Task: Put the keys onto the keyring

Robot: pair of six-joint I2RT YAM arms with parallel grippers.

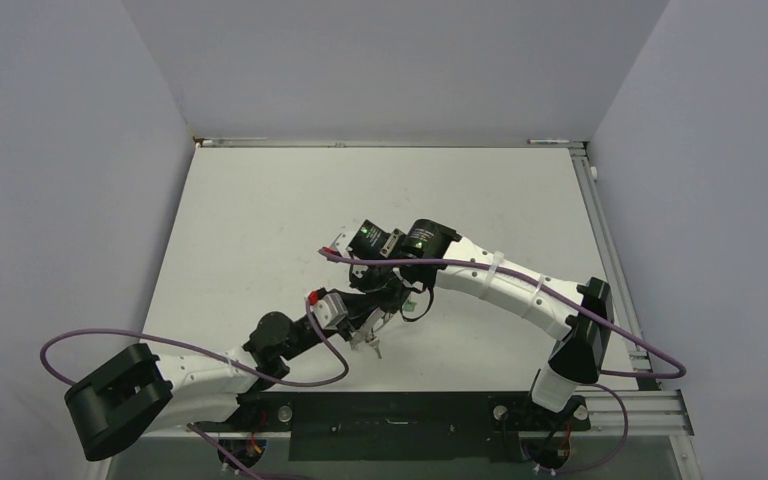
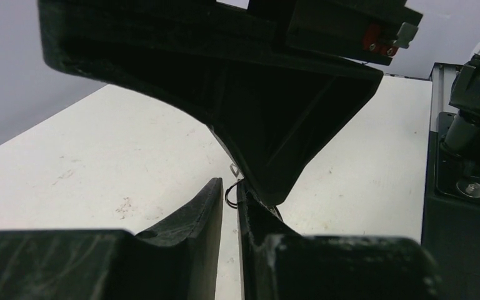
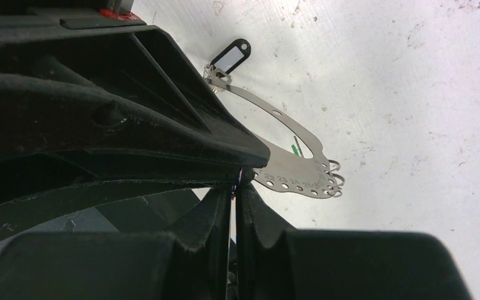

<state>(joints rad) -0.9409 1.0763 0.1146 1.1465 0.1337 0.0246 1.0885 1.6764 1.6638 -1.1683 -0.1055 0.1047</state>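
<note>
Two robot arms meet mid-table; the right gripper has its fingers pressed together; the left gripper is nearly closed, a thin wire ring at its tips (whether pinched, I cannot tell); a tiny silvery key sits just beyond; a holed metal plate with a black tag shows nearby

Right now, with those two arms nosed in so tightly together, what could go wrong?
1. The right end effector and the left end effector are almost tip to tip, so a small misjudged move could knock them together.
2. The thin wire ring sits at the very fingertips of the left one and could slip or twist out.
3. The holed metal plate lies just beyond the right fingertips and might get nudged.
</note>
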